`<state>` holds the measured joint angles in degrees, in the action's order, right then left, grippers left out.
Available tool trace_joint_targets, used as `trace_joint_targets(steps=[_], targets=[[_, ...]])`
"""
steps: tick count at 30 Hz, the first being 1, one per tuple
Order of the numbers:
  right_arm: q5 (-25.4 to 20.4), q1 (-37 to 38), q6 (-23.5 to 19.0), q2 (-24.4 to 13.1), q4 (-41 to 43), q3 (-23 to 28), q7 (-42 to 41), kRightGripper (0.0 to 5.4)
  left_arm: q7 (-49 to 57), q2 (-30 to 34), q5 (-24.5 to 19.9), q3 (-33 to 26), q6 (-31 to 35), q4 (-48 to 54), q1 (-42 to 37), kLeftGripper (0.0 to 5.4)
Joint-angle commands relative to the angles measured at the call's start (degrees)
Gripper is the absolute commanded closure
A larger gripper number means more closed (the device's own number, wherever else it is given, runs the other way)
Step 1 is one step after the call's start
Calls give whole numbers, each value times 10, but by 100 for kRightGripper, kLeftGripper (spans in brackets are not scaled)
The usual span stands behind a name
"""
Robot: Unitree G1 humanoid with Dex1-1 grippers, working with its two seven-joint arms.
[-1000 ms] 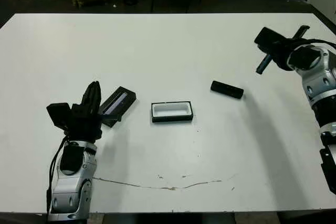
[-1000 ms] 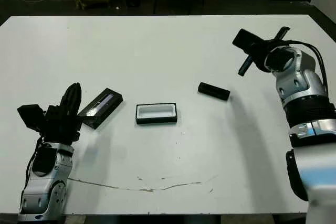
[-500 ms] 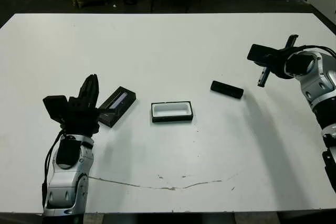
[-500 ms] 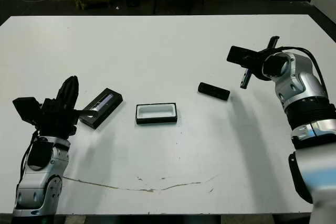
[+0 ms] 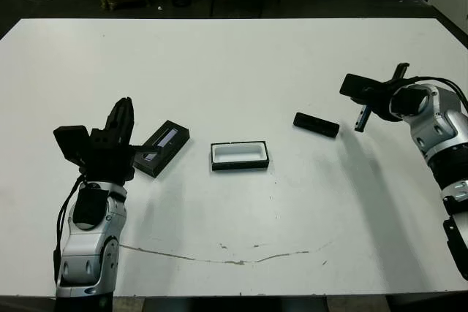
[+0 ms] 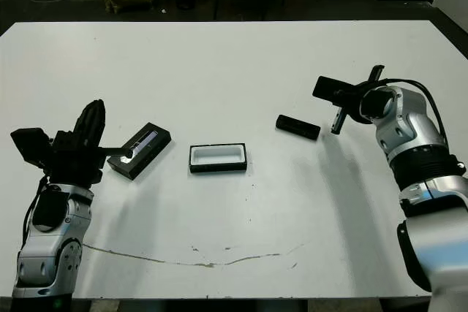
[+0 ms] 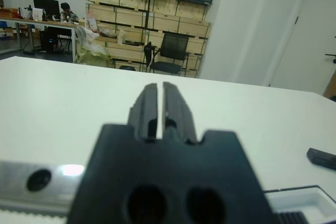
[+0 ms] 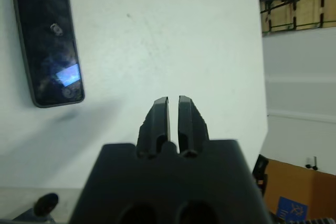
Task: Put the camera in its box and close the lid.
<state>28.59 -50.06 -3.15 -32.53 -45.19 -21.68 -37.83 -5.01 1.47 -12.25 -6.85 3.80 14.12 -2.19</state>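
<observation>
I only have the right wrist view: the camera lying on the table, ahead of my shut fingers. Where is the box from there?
Observer: The box sits mid-table, on the left of the camera and apart from it. It is open, and its white lining is empty.
Operator: And the lid?
Observer: The lid lies flat further left, past the box, stripe up, close to the left gripper.
Operator: Is that gripper holding it?
Observer: No. Its fingers are shut with nothing between them.
</observation>
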Motion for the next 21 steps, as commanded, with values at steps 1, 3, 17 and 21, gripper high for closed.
trace_joint_targets(steps=[1,3,17,21], targets=[[-9,14,-4,6,-10,-1,-16,540,0,5,-4,-2,11,-2,0,538],[-15,14,-7,8,-14,1,-22,540,0,5,-4,-1,10,-2,-1,538],[-35,7,23,18,-50,1,-28,540,-1,7,1,-1,2,-9,-2,538],[-19,-6,19,29,-72,-8,-8,540,-2,8,4,2,1,-8,0,538]])
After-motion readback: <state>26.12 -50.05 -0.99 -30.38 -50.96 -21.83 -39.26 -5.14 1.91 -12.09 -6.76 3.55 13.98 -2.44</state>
